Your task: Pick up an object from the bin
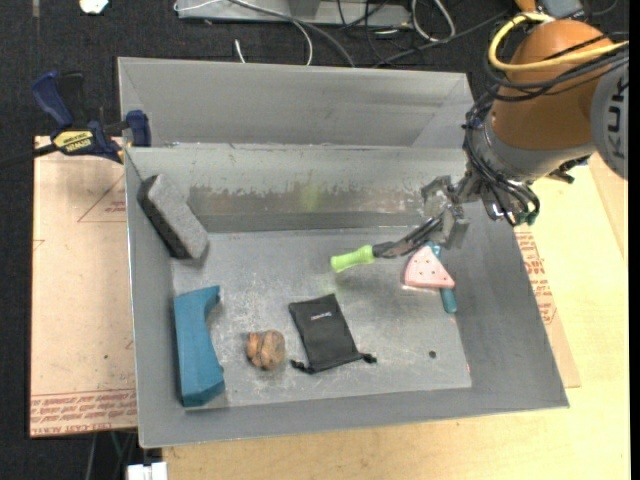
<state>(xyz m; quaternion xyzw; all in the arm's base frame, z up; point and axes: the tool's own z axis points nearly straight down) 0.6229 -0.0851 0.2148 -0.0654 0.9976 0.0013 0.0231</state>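
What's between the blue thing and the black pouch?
A small brown lump, like a pebble, lies between the blue block and the black pouch, as the camera view shows.

From my station the only lettering I can read is on the robot arm [612, 118]: large grey capitals "KU" on its pale casing at the right, with the word running off past those two letters. Down in the grey metal bin [300, 103], the black pouch [324, 333] lying flat near the front carries a short line of tiny white print close to its upper edge. It is a label of some sort, but too small for me to make out.
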